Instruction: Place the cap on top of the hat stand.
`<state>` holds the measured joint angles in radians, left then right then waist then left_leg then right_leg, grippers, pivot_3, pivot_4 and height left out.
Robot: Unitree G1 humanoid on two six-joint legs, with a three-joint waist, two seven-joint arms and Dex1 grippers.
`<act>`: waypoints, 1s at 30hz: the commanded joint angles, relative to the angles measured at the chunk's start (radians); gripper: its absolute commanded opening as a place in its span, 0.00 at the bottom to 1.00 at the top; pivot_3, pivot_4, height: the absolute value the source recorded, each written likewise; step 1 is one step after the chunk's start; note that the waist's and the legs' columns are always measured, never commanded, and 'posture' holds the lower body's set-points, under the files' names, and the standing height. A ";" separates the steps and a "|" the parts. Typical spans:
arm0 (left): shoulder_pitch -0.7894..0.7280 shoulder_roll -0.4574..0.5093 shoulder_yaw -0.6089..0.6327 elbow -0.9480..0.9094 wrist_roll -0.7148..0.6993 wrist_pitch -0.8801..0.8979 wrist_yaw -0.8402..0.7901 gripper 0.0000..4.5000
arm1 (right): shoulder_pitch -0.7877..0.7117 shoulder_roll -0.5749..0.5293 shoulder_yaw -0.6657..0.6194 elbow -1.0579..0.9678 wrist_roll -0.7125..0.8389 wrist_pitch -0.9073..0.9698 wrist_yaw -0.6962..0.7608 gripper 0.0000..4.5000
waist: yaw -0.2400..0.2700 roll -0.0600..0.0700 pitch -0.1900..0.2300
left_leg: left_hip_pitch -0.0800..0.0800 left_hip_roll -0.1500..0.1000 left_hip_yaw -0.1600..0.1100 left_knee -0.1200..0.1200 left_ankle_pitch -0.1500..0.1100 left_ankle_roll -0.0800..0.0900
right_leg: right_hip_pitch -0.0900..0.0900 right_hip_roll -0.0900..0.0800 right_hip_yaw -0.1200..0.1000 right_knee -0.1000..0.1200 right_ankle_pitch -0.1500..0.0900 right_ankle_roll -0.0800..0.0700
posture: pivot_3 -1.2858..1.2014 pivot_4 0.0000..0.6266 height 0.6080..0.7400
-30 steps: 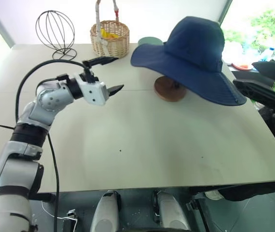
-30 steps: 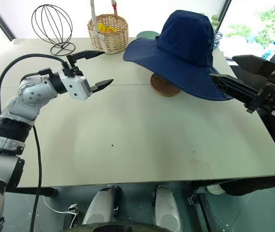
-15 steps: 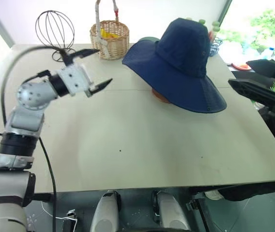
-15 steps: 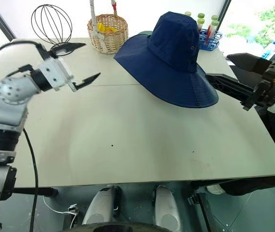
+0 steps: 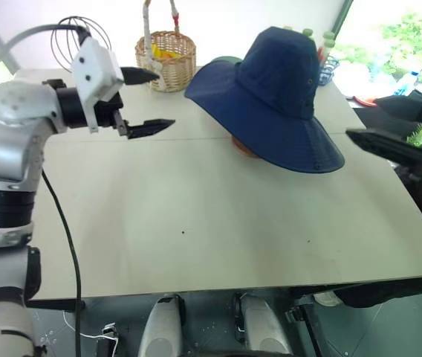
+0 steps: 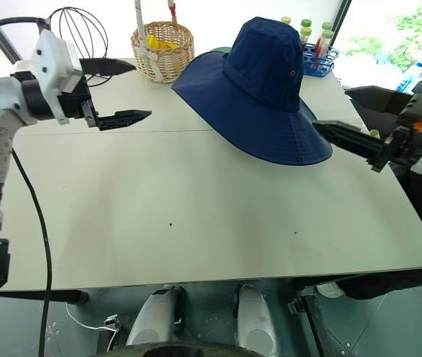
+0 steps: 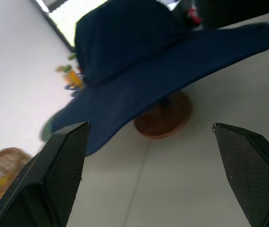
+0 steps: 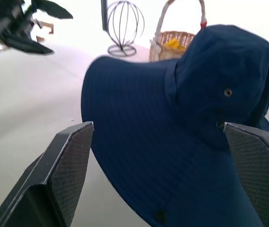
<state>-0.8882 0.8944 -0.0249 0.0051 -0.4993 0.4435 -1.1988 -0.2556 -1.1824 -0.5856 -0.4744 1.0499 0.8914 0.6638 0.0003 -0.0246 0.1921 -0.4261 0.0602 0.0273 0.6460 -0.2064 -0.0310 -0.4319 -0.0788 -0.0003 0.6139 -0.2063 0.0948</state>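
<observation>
The navy-blue cap (image 5: 281, 89) sits over the hat stand. Its wide brim droops toward the table, and of the stand only a bit of the brown round base (image 5: 242, 147) peeks out under it. The left wrist view shows that base (image 7: 165, 120) and the thin rod beneath the brim. My left gripper (image 5: 163, 99) is open and empty, raised above the table well left of the cap. Just off the brim's right edge my right gripper (image 5: 361, 119) is also open, holding nothing and pointing at the cap (image 8: 182, 118).
A wicker basket (image 5: 166, 59) and a black wire head form (image 5: 73, 41) stand at the back left of the table (image 5: 196, 223). A rack of tubes (image 6: 316, 52) is behind the cap at the back right. Clutter lies beyond the table's right edge.
My left arm has risen and drawn back to the left while its wrist rolled. The cap's brim has dropped lower, covering most of the stand's base. The right gripper has hardly moved.
</observation>
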 commanded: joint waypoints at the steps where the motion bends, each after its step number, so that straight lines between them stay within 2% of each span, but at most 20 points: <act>1: -0.095 0.066 0.029 -0.030 -0.161 0.253 -0.126 0.96 | 0.019 -0.008 0.059 -0.139 -0.097 -0.051 -0.027 1.00 | -0.004 0.000 0.000 | 0.000 0.000 0.000 0.000 0.000 0.000 | 0.000 0.000 0.000 0.000 0.000 0.000 | 0.52 0.24 1.00; 5: -0.201 0.081 0.033 0.023 -0.257 0.446 -0.191 0.96 | 0.100 -0.020 0.175 -0.296 -0.301 -0.113 -0.077 1.00 | -0.002 0.000 0.001 | -0.001 0.000 0.000 0.000 0.000 0.000 | -0.001 0.000 0.000 0.000 0.000 0.000 | 0.52 0.24 1.00; 8: -0.249 0.084 0.022 0.050 -0.272 0.504 -0.231 0.96 | 0.129 0.003 0.303 -0.360 -0.456 -0.162 -0.146 1.00 | -0.003 0.000 0.001 | -0.002 -0.001 0.000 0.001 0.000 0.000 | -0.001 -0.001 0.000 -0.001 -0.001 0.000 | 0.52 0.24 1.00; 13: -0.275 0.069 -0.007 0.084 -0.216 0.482 -0.247 0.96 | -0.004 0.138 0.652 -0.353 -0.824 -0.262 -0.341 1.00 | -0.015 -0.001 0.000 | -0.002 -0.001 0.000 0.001 0.000 0.000 | -0.003 -0.001 0.000 0.000 0.000 0.000 | 0.52 0.24 1.00; 18: -0.316 0.066 -0.006 0.108 -0.231 0.532 -0.269 0.96 | -0.158 0.293 0.872 -0.291 -1.101 -0.302 -0.424 1.00 | -0.015 0.000 0.000 | -0.010 -0.001 0.000 0.001 0.000 0.000 | -0.011 0.000 0.000 0.002 0.000 0.000 | 0.52 0.24 1.00; 25: -0.304 0.101 -0.011 0.094 -0.197 0.514 -0.299 0.96 | -0.323 0.491 1.038 -0.100 -1.340 -0.366 -0.418 1.00 | -0.013 0.000 0.001 | -0.015 -0.001 -0.001 0.003 0.000 0.000 | -0.014 0.000 0.000 0.003 0.000 0.000 | 0.52 0.24 1.00; 30: -0.294 0.124 -0.004 0.099 -0.160 0.478 -0.291 0.96 | -0.364 0.570 1.067 0.038 -1.450 -0.450 -0.416 1.00 | -0.013 -0.001 0.001 | -0.015 -0.001 -0.001 0.002 0.000 0.000 | -0.014 0.000 0.000 0.003 0.000 0.000 | 0.52 0.24 1.00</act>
<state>-1.1756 0.9980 -0.0567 0.1143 -0.6743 0.9461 -1.4952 -0.6014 -0.6213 0.4921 -0.4511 -0.3556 0.4729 0.2530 -0.0123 -0.0252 0.1927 -0.4412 0.0593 0.0262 0.6484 -0.2062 -0.0308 -0.4460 -0.0784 -0.0005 0.6166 -0.2065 0.0950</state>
